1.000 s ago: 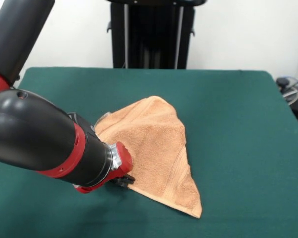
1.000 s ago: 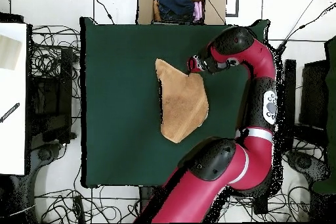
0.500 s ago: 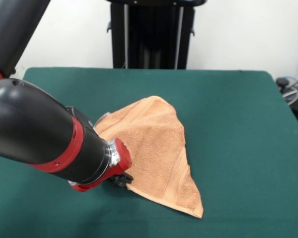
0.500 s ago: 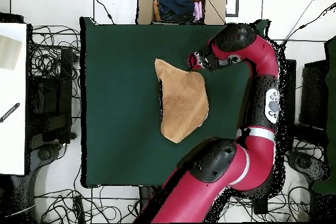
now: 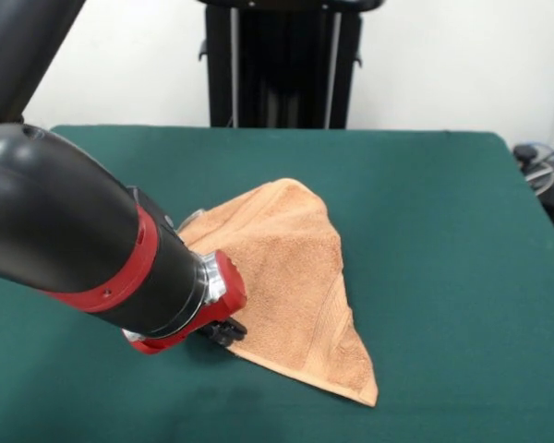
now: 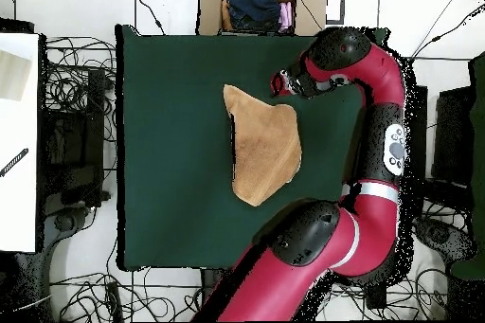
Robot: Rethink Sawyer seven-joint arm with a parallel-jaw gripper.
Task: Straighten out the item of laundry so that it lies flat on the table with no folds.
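Observation:
The item of laundry [image 5: 295,268], a peach-orange towel, lies folded into a rough triangle near the middle of the green table [image 5: 434,231]. One point reaches toward the table's front edge. From overhead the towel [image 6: 263,149] is a tapered patch on the table [image 6: 170,149], with one corner stretched toward the box side. In the front view the gripper [image 5: 223,332] sits low at the towel's left edge, mostly hidden under the red and black wrist. Whether it holds the cloth cannot be seen.
The arm's thick forearm [image 5: 83,249] fills the left side of the front view above the table. A black stand [image 5: 282,65] rises behind the far edge. Overhead, a cardboard box of clothes [image 6: 260,7] sits beyond the table, a white surface [image 6: 17,139] lies at the left, and cables surround the table.
The wrist and gripper have shifted slightly along the towel's edge, toward the table's box side in the overhead view. The towel corner beside the gripper looks about the same. The rest is unchanged.

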